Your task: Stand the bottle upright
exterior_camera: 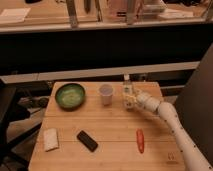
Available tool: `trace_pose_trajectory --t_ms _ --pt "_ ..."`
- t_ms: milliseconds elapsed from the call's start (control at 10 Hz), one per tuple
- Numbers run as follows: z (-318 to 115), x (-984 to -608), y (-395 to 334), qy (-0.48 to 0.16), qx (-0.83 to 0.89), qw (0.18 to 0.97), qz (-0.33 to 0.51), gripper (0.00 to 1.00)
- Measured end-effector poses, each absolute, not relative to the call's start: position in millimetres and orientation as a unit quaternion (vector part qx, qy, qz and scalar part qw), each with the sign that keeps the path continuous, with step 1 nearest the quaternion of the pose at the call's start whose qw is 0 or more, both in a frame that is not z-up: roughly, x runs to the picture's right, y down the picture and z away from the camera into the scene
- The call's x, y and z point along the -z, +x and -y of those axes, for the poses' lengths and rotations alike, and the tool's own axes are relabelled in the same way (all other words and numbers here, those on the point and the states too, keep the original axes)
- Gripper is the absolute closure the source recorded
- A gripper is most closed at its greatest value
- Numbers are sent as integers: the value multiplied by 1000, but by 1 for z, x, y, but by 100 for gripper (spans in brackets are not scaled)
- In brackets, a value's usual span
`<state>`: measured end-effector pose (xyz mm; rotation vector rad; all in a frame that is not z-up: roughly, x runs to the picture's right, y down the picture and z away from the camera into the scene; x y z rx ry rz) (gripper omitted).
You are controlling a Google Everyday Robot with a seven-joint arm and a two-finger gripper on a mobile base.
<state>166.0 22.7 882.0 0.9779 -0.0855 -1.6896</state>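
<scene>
Robot lab: pincer at wooden table

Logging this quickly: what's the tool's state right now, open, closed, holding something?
The tool is at the upright bottle, right of the white cup; open or closed cannot be told.

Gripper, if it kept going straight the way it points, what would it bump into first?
Probably the bottle: the gripper points left and sits right against it. Beyond the bottle stands the white cup, though depth is hard to judge.
</scene>
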Motion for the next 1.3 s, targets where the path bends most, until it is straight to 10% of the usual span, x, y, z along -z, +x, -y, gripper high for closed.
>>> trace_pose_trajectory --t_ms 1300 --pt "-12 -887 169 460 747 480 -33 100"
